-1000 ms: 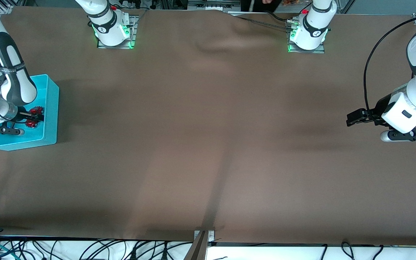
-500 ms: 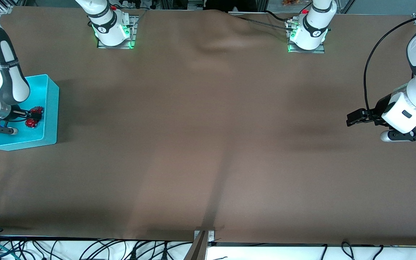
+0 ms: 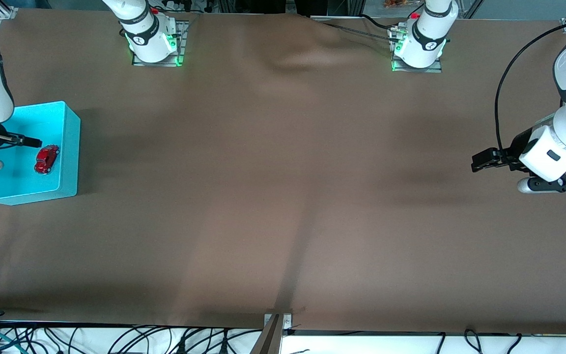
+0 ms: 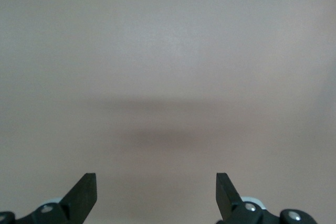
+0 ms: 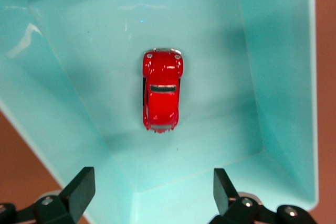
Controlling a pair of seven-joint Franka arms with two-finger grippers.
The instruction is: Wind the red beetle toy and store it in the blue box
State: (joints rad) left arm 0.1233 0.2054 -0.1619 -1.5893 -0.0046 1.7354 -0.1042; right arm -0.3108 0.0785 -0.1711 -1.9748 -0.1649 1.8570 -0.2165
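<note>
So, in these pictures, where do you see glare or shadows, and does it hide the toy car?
Front view: soft dark shadow bands cross the brown table cloth; the red beetle toy stays clear inside the blue box. Right wrist view: white glare streaks on the box wall, a thin shadow beside the toy, nothing hidden. Left wrist view: only a faint blurred shadow on bare cloth.

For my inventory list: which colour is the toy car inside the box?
Glossy red, with dark windows. The red beetle toy shows best in the right wrist view, on the floor of the blue box.

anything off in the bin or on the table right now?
Nothing stands out. The red beetle toy sits upright on its wheels in the blue box, free of the open right gripper above it. The open left gripper waits over bare table.
</note>
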